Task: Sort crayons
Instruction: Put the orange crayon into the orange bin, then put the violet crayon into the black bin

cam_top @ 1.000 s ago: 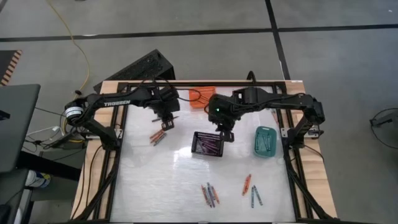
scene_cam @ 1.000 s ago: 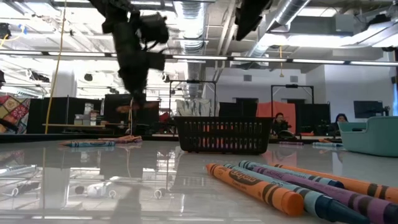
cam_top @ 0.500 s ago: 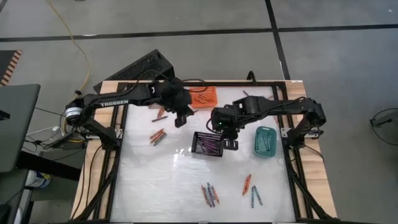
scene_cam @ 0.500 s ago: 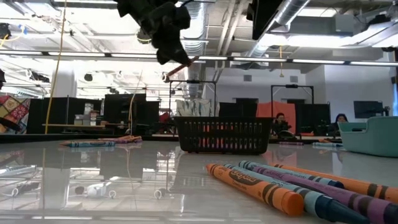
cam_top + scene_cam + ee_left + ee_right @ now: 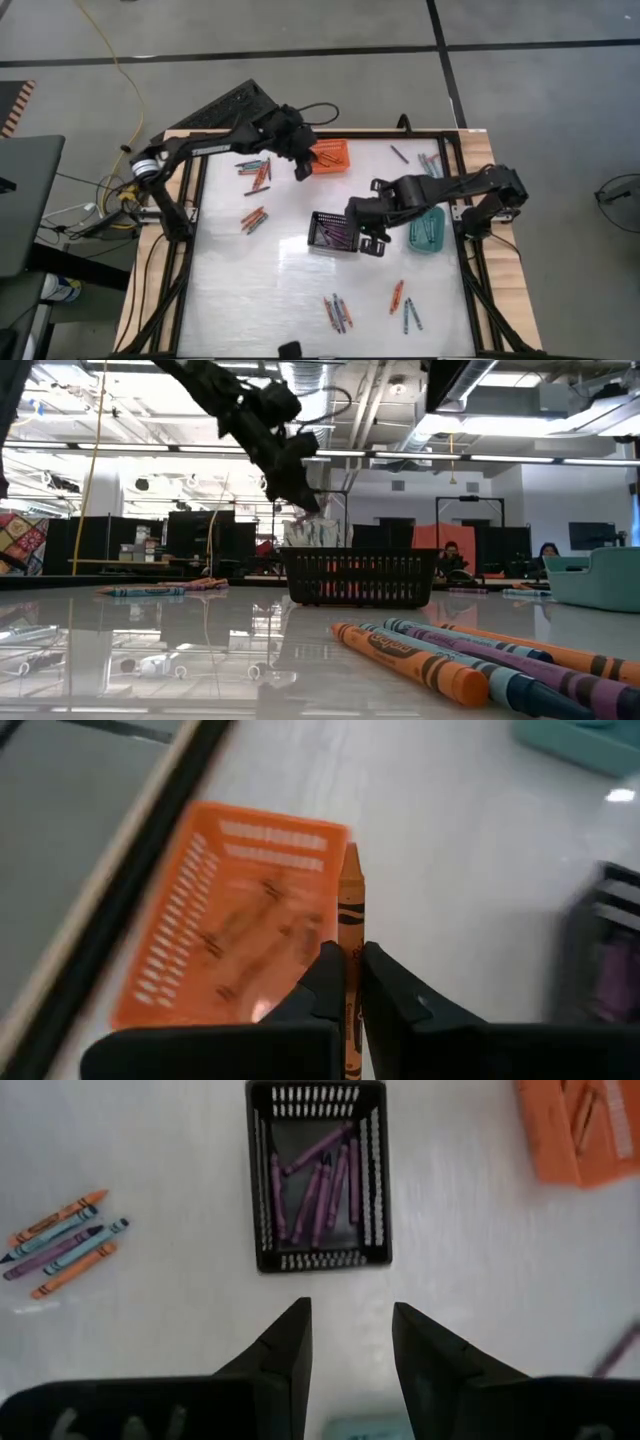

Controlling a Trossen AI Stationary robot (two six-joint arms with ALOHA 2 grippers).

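The left hand [image 5: 345,982], closed on an orange crayon [image 5: 349,910], hung over the orange basket [image 5: 326,157]. The right hand [image 5: 350,1335] stood open and empty beside the black basket [image 5: 316,1185] of purple crayons [image 5: 318,1190]. Several loose crayons [image 5: 337,312] were left on the counter [image 5: 250,290], so sorting seemed roughly half done.

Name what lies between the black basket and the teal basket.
The right gripper hangs there, open and empty, between black basket and teal basket; high view.
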